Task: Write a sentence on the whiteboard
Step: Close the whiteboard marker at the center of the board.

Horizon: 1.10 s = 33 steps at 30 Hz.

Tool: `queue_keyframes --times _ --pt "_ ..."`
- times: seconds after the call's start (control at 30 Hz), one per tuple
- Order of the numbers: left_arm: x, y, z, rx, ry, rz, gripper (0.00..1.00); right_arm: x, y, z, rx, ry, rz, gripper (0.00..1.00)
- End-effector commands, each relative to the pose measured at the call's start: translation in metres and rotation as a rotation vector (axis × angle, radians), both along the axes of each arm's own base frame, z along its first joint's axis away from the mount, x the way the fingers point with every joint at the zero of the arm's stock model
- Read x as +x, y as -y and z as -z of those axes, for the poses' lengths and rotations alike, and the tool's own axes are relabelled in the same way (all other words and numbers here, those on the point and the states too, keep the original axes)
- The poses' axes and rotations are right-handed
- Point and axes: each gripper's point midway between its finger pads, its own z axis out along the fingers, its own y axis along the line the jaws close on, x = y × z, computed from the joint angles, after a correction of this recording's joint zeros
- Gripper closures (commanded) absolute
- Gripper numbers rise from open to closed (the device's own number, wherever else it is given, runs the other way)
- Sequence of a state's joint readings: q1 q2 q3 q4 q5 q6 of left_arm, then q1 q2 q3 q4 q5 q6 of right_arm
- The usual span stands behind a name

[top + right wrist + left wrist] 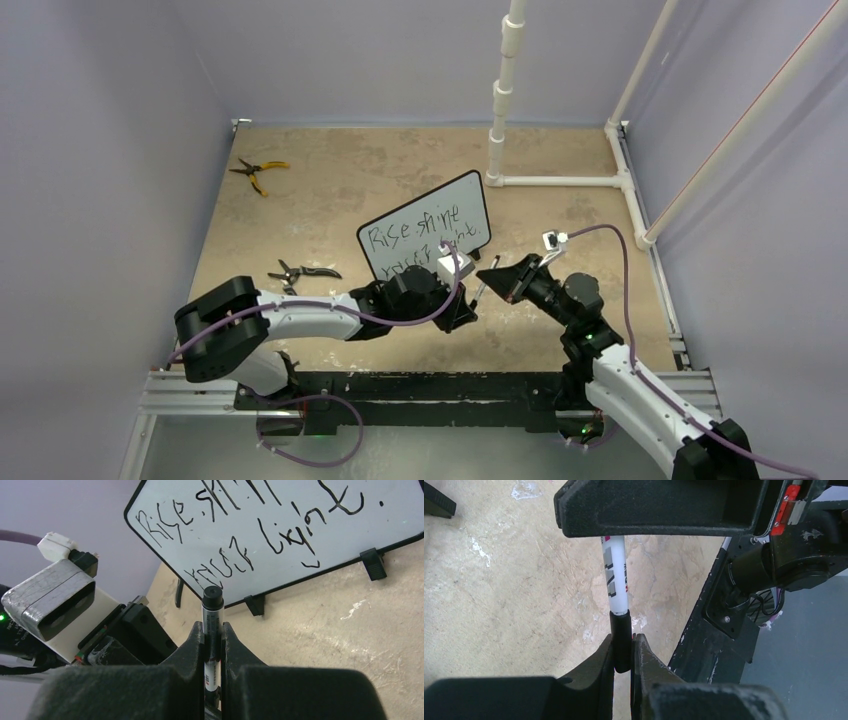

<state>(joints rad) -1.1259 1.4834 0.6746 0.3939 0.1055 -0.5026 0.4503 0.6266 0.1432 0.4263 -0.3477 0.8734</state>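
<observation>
1. from above, the whiteboard (470,197) stands near the middle of the table (330,200), turned at a slant. the sentence (415,238) runs across it in two lines of black lettering. my left gripper (462,305) and my right gripper (497,278) meet just near of the board's right end, with the marker (484,288) between them. yellow pliers (258,172) lie far left, and dark cutters (303,271) lie left of the board. a white pipe frame (500,110) rises at the far right.

2. in my left wrist view, my left fingers (606,650) are pressed in on the black cap (621,630) at the marker's near end. the white barrel (616,575) runs away from me and goes under the black body of my right gripper.

3. in my right wrist view, my right fingers (192,640) pinch the marker's barrel from both sides. its black end (212,597) sticks out past them towards the board. the whiteboard rests on two small black feet (372,562) just beyond, and the lower line reads "your light". my left arm's grey wrist camera (50,605) sits to the left.
</observation>
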Motion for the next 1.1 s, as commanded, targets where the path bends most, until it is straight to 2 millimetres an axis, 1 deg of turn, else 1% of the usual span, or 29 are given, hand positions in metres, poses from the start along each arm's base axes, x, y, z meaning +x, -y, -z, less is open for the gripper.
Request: queue_keyframes --times 0.0,0.07,0.13,0.2,0.27,0.4,0.57,0.73,1.07 --pt "0.007 0.008 -0.019 -0.088 0.043 0.010 1.00 -0.017 -0.009 -0.004 -0.018 0.101 -0.115 1.00" --pt "0.009 0.008 -0.025 -0.117 0.054 0.028 1.00 -0.024 -0.010 0.004 -0.050 0.104 -0.155 1.00" --pt "0.007 0.009 -0.033 -0.151 0.087 0.073 1.00 -0.032 -0.014 0.012 -0.080 0.102 -0.212 1.00" --pt "0.005 0.010 -0.041 -0.187 0.115 0.122 1.00 -0.045 -0.019 0.018 -0.080 0.096 -0.295 1.00" --pt "0.004 0.008 -0.044 -0.197 0.127 0.154 1.00 -0.056 -0.022 0.024 -0.071 0.078 -0.356 1.00" --pt "0.008 0.002 -0.051 -0.212 0.148 0.190 1.00 -0.072 -0.026 0.033 -0.061 0.038 -0.448 1.00" --pt "0.013 -0.001 -0.067 -0.232 0.194 0.207 1.00 -0.080 -0.025 0.042 -0.069 0.005 -0.477 1.00" --pt "0.007 0.006 -0.086 -0.270 0.212 0.268 1.00 -0.082 -0.024 0.048 -0.085 -0.018 -0.484 1.00" --pt "0.014 0.012 -0.118 -0.324 0.293 0.268 1.00 -0.088 -0.023 0.064 -0.118 -0.081 -0.510 1.00"
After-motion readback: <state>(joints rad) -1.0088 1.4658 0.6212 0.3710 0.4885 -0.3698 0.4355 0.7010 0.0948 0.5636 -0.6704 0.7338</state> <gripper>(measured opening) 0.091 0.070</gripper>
